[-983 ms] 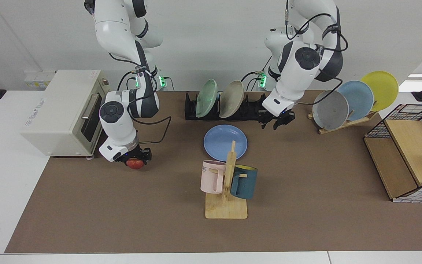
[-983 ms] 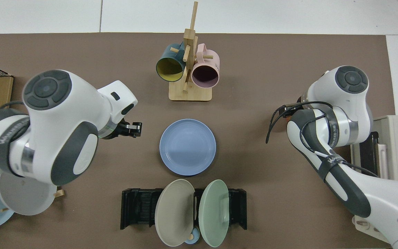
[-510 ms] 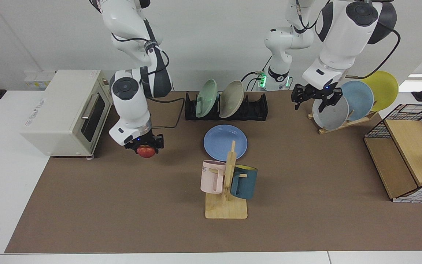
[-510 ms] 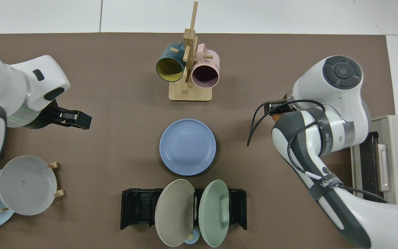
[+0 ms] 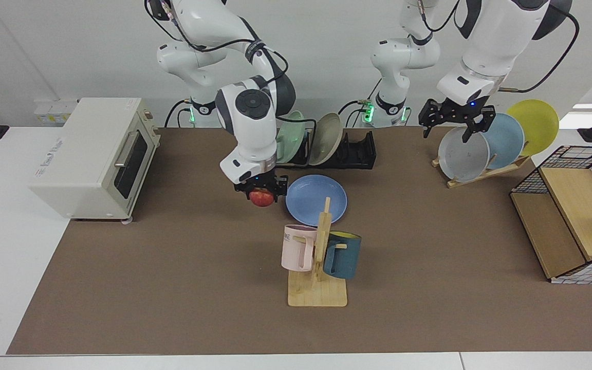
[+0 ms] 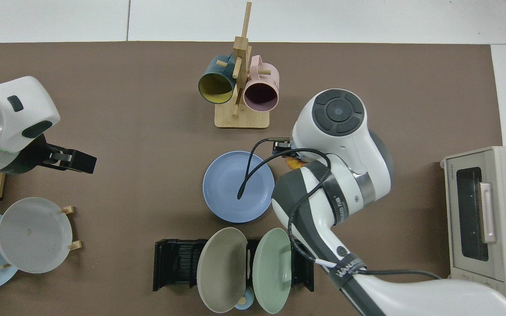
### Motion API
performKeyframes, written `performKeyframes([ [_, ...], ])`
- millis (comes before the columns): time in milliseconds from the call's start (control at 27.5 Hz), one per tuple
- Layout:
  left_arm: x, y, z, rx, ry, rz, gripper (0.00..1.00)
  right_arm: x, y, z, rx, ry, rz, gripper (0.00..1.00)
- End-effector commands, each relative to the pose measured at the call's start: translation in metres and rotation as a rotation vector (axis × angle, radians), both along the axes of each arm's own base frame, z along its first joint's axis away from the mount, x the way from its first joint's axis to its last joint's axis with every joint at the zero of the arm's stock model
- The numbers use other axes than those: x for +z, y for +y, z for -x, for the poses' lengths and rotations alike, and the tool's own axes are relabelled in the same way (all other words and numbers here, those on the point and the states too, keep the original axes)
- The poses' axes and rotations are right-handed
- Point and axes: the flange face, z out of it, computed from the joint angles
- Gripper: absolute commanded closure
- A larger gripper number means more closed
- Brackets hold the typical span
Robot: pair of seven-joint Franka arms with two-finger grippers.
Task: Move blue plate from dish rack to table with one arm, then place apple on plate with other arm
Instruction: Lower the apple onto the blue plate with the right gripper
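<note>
1. Across the brown-matted desk (image 5: 172, 288) the first step reads as done: the blue plate (image 5: 321, 199) lies flat on the mat, just in front of the dish rack (image 5: 357, 154), which holds only a green and a beige plate.
2. Both arms are off the desk. The right arm reaches in from its base beside the toaster oven (image 5: 90, 154); the left arm waits, raised over the wooden plate stand (image 5: 481, 172) well away from the work.
3. The step in hand is the second one, carrying the apple to the plate. The right gripper (image 5: 261, 191) hangs just beside the plate's rim on the toaster side, fingers clamped on the apple (image 5: 261, 198).
4. From above, the arm hides most of the fruit, so only a sliver of it (image 6: 294, 163) shows, seemingly just outside the rim.
5. The next move likely calls for a short sideways carry over the plate's middle, a descent, then letting go low so the round apple does not roll.
6. Room is tight in front, where the mug tree (image 5: 319, 257) and its tall peg stand close to the plate, and behind, where the rack's leaning plates sit near the wrist.
7. The left gripper (image 5: 456, 122) is empty, fingers spread apart.
</note>
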Motion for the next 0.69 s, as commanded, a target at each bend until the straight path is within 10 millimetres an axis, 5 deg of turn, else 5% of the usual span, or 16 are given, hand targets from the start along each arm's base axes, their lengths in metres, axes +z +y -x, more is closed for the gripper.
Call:
performKeyframes([
  [0,0.002,0.011,0.001,0.008,0.0,-0.002,0.0,-0.02,0.058,0.001,-0.082,0.016,0.001,0.96],
  [401,0.006,0.013,0.0,0.009,-0.009,-0.003,0.0,-0.081,0.137,0.035,-0.142,0.0,-0.007,0.95],
  [656,0.006,0.013,0.001,0.011,-0.009,-0.003,0.0,-0.1,0.144,0.043,-0.153,0.023,-0.03,0.95],
])
